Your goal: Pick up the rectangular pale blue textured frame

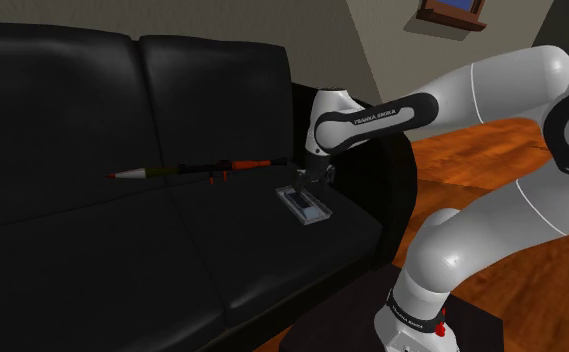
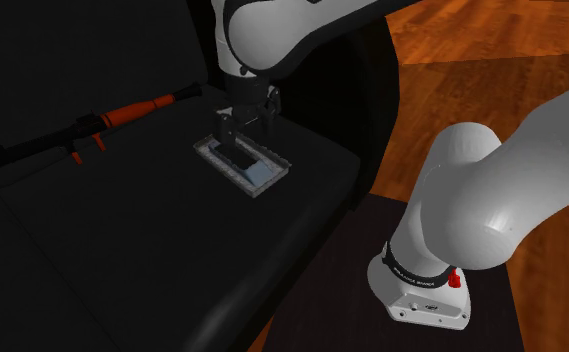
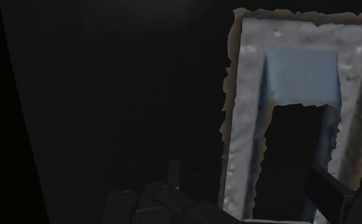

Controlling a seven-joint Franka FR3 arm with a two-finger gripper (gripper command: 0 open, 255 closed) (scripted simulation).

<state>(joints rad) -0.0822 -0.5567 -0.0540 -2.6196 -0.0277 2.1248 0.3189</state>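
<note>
I have one task thing under me: a rectangular pale grey-blue frame with a rough, textured rim (image 1: 305, 205), lying flat on the seat of a black, smooth-skinned sofa (image 1: 122, 260) near its armrest end. My jaws hang spread apart over it, clasping nothing. In the wrist view one of my black fingers (image 3: 329, 191) stands over the frame's (image 3: 300, 76) inner recess and the other over bare sofa (image 3: 109, 95), with one long rim between them; that view also shows the ragged brownish edge of the rim and a blue panel at the recess's far end. The second exterior view shows my hand right above the frame (image 2: 262, 180), covering part of it. There is one long launcher-shaped toy, grey-tipped, black-bodied with orange-red parts (image 1: 202, 168), lying along the seam of seat and backrest, apart from the frame (image 2: 82, 128). The shoulder view alone shows two back cushions, two seat cushions and one brown-framed window (image 1: 452, 12) high on the wall. My white forearm reads "FRANKA EMIKA" (image 1: 377, 118); the lettering on my base band (image 2: 412, 272) is too small to read. Orange-brown wooden floor (image 2: 492, 50) lies beyond.
</note>
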